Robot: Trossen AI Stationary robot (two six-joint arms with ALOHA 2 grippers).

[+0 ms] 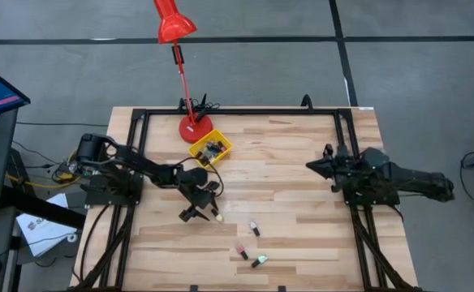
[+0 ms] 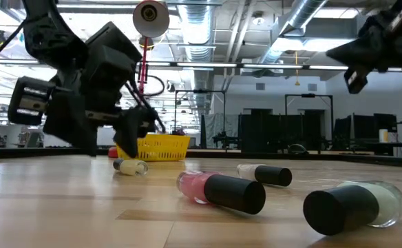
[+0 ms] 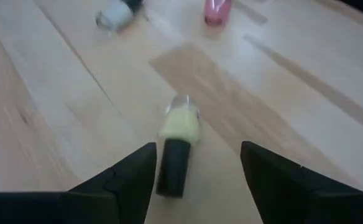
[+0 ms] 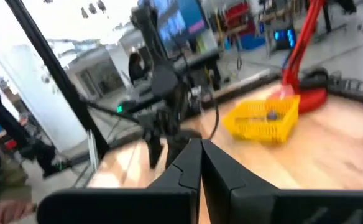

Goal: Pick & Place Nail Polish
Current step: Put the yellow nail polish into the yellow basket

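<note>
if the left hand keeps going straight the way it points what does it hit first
Probably the yellowish bottle lying on the table. In the left wrist view it sits between the open fingers of the left hand, dark cap nearest. Beyond it lie a pale bottle and a pink bottle, though depth is hard to judge.

Pale-yellow nail polish bottle (image 3: 179, 126) with black cap; yellow basket (image 1: 210, 148); red lamp (image 1: 174, 24).

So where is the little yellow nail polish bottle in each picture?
High view: yellow nail polish bottle lies by the left pincer.
Low view: it lies on the table, left of the pink bottle.
Left wrist view: between the open fingers.
Right wrist view: not visible.
Shared landmark: yellow basket.
</note>
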